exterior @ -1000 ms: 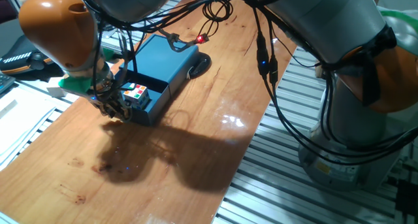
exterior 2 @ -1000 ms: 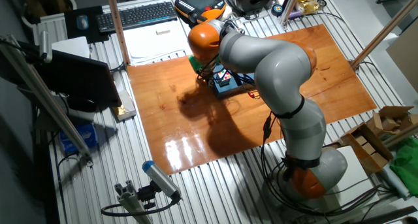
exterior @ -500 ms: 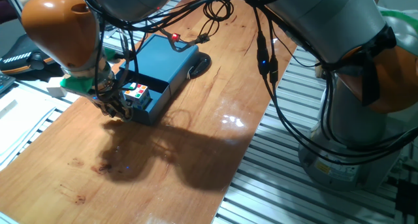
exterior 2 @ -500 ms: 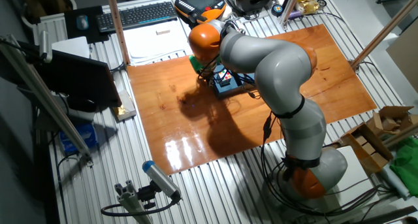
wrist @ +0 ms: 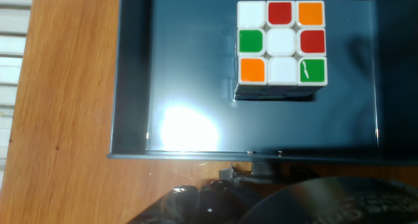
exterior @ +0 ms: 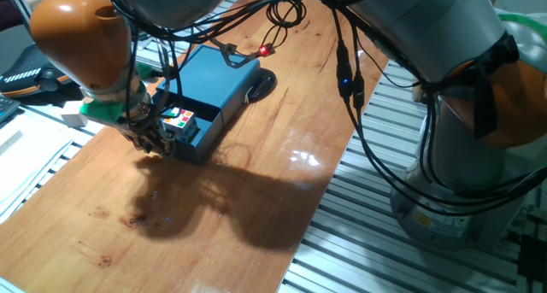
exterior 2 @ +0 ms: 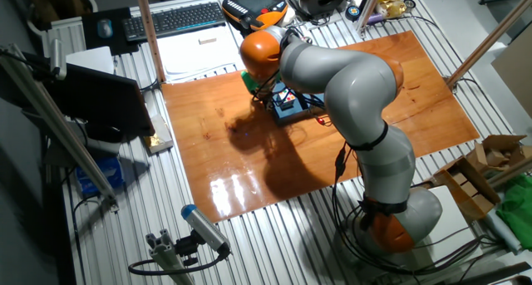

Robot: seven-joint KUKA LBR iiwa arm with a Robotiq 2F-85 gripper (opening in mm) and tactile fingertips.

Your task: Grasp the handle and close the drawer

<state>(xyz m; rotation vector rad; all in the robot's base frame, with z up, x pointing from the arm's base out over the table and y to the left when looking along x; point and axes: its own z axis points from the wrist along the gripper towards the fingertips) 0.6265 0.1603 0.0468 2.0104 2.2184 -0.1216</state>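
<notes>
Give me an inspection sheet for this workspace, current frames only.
Surface: wooden tabletop, glossy, glare patches.
Drawer: partly open from the blue box casing.
Handle: hidden behind the fingers; cannot confirm grasp.
Clutter: puzzle cube inside the drawer.
Gripper: at the drawer's front panel; jaw state unclear.
Cables: black cables hang over the table; one lies on the casing.
Surroundings: keyboard, slotted aluminium frame.

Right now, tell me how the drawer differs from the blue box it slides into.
The drawer is dark blue and open-topped; the box is brighter blue with a flat closed top. The drawer holds a puzzle cube; nothing sits inside the box that shows. The drawer is pulled out toward the pincer; the box sits behind it. Both are rectangular and rest on the wooden table.
</notes>
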